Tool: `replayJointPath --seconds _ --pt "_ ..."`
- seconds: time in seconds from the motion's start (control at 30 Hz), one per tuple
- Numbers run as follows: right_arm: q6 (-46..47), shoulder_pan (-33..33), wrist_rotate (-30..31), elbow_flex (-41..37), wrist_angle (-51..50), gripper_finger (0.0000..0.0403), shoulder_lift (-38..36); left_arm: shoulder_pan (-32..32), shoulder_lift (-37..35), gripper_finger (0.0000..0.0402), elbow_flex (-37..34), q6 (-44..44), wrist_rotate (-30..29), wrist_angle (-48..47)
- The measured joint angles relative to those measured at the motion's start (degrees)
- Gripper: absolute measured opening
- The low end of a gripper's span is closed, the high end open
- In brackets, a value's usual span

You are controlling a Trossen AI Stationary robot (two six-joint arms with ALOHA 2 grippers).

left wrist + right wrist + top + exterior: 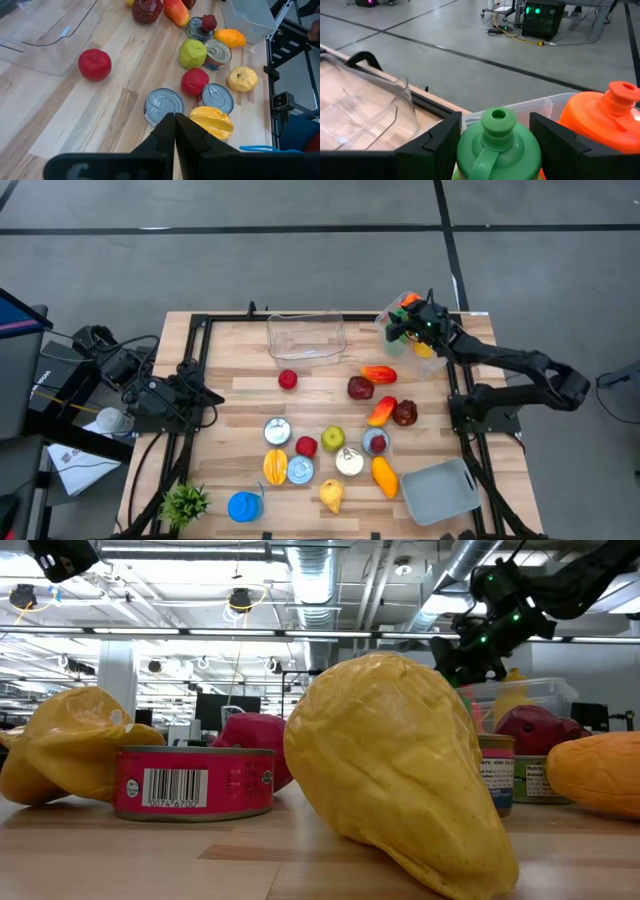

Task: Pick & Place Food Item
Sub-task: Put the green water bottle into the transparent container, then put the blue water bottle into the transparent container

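Note:
A green bottle (497,145) with a ring-handled cap stands upright between the fingers of my right gripper (495,122), which is shut on it. They are over a clear bin (540,105) at the table's far right corner (405,320). An orange bottle (607,117) stands beside it in the bin. Toy fruit and cans lie mid-table: a red tomato (288,379), a green apple (333,438), a yellow pear (400,760). My left gripper (175,132) waits shut at the table's left edge (205,398). My right gripper pinches the green bottle by its shoulder (470,152), just under the cap, one finger on either side. The fingers come almost level from the table's right side, slanting a little down. The bottle stands upright, cap up. Its base is hidden, so I cannot tell whether it rests in the bin.
An empty clear container (306,337) lies at the far middle. A grey tray (438,490) sits at the near right, a small plant (185,502) and a blue lid (243,506) at the near left. Several cans, such as one (277,431), stand among the fruit.

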Motion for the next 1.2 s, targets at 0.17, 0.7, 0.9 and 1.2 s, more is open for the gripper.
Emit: replayJointPath --seconds 0.17,0.7,0.9,1.2 --pt "0.07 0.02 0.09 0.00 2.25 0.0225 1.53 0.02 -0.02 0.0000 0.00 -0.01 -0.04 0.07" --pt "-1.34 0.13 -0.07 -0.02 1.02 0.0260 -2.80 0.01 -0.01 0.0000 0.00 -0.01 -0.12 0.09" --pt "-4.38 0.13 -0.08 -0.04 0.36 0.0287 -5.37 0.01 0.00 0.0000 0.00 -0.01 -0.12 0.10" --pt "-7.40 2.76 -4.37 -0.04 1.47 0.0326 -14.68 0.01 -0.01 0.0000 0.00 -0.01 -1.09 0.13"
